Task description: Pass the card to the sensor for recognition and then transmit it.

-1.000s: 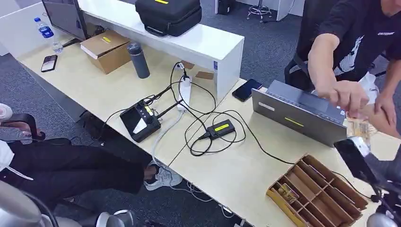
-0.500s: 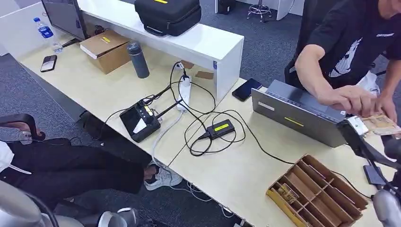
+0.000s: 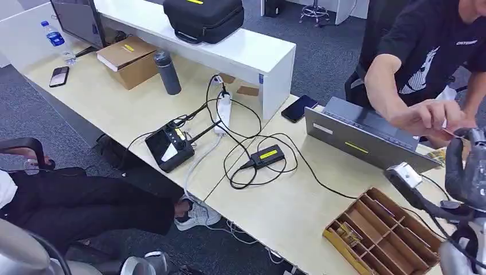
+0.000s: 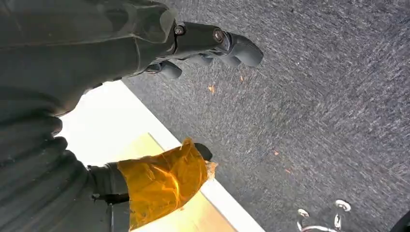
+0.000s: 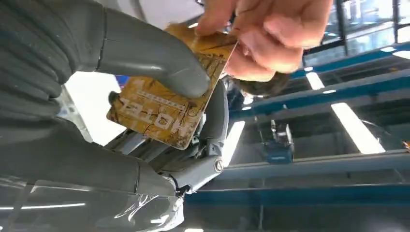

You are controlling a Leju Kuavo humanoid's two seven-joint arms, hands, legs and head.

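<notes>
Up close, right hand (image 5: 145, 121) pinches card (image 5: 167, 104); person's fingers (image 5: 270, 38) grip it too

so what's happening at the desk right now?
The robot's right hand pinches a worn yellow card between its thumb and fingers, raised at the desk's right end. A person's hand grips the card's other edge, so both have it: a handover in progress. The left hand hangs over the carpet, holding nothing. The grey sensor box sits on the desk nearby.
</notes>
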